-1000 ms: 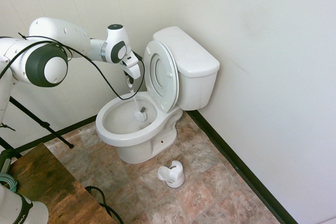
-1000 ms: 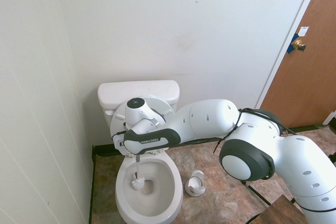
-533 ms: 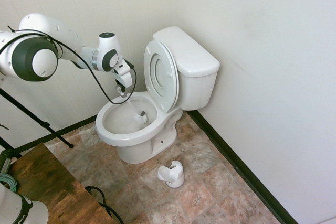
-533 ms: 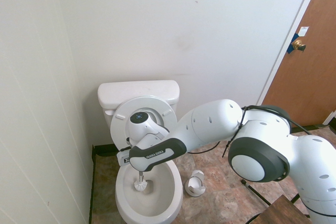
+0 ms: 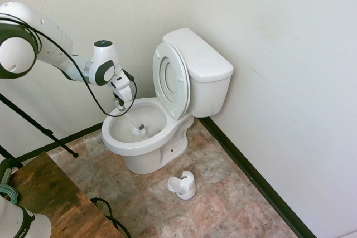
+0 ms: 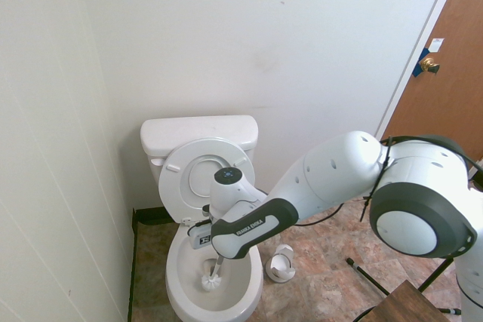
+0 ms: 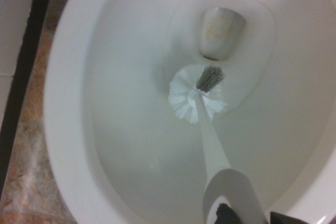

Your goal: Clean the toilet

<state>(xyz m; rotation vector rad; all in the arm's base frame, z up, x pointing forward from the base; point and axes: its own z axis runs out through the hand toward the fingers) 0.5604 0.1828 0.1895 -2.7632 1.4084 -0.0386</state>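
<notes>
The jaws [image 5: 119, 104] are gripping the white brush [image 7: 205, 129] tightly, closed on its handle, its bristles resting inside the toilet [image 5: 142, 147].

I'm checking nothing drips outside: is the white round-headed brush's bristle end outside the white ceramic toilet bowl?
No, the white bristle head sits inside the white ceramic bowl.

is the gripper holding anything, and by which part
The gripper holds the brush by its handle, at the end away from the bristles.
</notes>
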